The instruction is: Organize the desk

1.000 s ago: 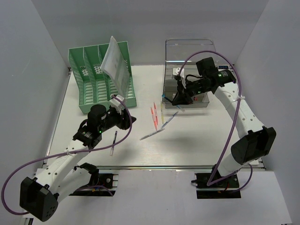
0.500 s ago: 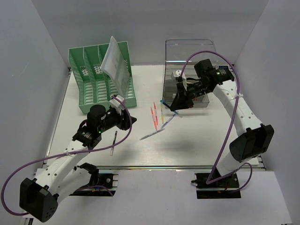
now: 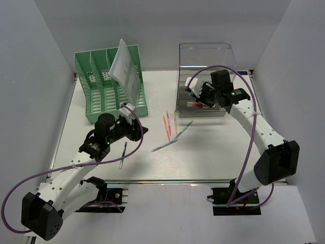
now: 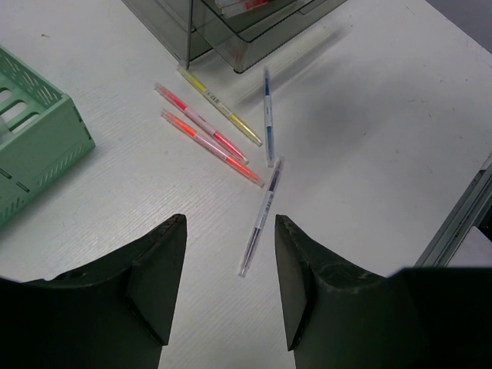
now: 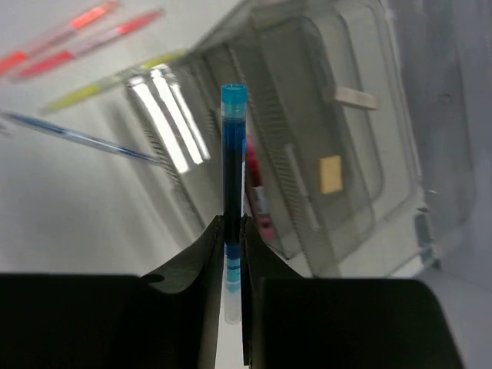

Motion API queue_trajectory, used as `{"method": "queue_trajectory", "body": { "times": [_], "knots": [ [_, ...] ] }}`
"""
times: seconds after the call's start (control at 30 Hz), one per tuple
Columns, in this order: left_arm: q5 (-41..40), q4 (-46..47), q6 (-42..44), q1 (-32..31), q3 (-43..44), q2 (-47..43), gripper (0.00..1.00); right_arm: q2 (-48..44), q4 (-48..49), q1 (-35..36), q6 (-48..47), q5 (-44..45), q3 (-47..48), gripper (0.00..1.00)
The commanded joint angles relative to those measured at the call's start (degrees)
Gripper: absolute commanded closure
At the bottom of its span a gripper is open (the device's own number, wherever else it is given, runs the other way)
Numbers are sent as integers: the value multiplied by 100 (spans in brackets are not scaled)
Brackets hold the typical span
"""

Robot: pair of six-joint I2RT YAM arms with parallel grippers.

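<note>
Within the last second the right gripper was lowered and carried over to the clear drawer box. Its jaws are clamped on a blue pen, whose cap points ahead of them at the box. Stowing of this pen is judged imminent, with several pens left to clear. The left gripper is held open, empty and unmoved. The desk lies below both jaws, and a purple pen is seen under the left gap.

Plain white walls enclose the scene on three sides
</note>
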Motion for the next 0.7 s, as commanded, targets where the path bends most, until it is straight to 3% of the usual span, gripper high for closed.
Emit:
{"method": "queue_trajectory", "body": {
  "times": [0.0,0.33,0.67],
  "knots": [
    [71,66,67,-27,-68,28,40,257,1119,4,-786,1088,-222,95],
    [18,49,102,-27,-77,72,40,865,1630,56,-1771,1502,-574,81],
    [475,224,111,-27,-147,125,34,1041,1508,101,-1799,1677,-548,59]
  ]
}}
